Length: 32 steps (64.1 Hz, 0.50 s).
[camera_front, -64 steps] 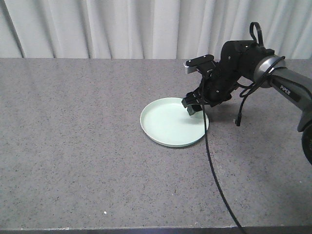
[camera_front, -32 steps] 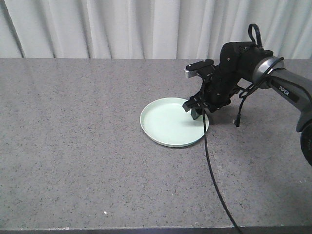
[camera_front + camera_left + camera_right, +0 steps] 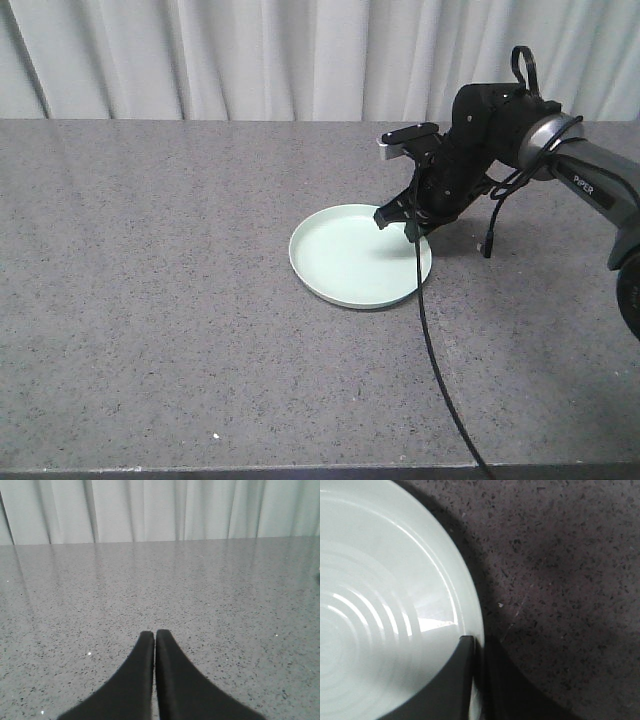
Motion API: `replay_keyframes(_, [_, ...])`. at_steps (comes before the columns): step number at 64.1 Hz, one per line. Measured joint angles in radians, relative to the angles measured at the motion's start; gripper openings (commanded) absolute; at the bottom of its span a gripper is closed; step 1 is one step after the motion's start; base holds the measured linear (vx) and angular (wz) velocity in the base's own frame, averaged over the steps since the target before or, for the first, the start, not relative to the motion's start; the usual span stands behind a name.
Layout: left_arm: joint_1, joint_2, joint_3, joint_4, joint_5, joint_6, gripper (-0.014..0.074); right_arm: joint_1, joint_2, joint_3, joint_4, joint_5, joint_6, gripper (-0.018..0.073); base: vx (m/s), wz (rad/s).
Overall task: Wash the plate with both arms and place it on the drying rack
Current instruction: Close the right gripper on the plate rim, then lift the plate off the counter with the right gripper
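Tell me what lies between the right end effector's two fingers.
The rim of the plate, seen in the right wrist view: one finger of the right end effector is inside the plate, the other outside over the countertop.

— Where's the plate?
— The plate (image 3: 355,258) lies face up on the grey counter (image 3: 150,300), a little toward 3 o'clock from its middle. It is round, pale mint green and glossy, with a low raised rim and faint concentric rings across its inner face.
— And the arms?
— The right arm (image 3: 500,125), black and bulky with looping cables, reaches in from 3 o'clock. Its right gripper (image 3: 408,228) pinches the rim at about 2 o'clock, one finger inside and one outside. I cannot tell whether that edge is lifted.
— The other one?
— Only the left gripper (image 3: 155,634) shows, its dark fingers pressed together on nothing.
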State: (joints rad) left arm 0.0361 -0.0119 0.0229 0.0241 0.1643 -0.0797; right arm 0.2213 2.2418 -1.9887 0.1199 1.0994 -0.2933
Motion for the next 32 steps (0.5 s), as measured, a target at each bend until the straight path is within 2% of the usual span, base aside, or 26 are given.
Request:
replay_keyframes(23, [0.0,0.0,0.0,0.0,0.0,0.0,-0.0006,-0.002,-0.031,-0.123,0.001,0.095,0.001,-0.0009,0.0,0.0])
replay_keyframes(32, [0.0,0.0,0.0,0.0,0.0,0.0,-0.0006,-0.03,-0.109,-0.139,0.042,0.104,0.001,-0.0009,0.0,0.0])
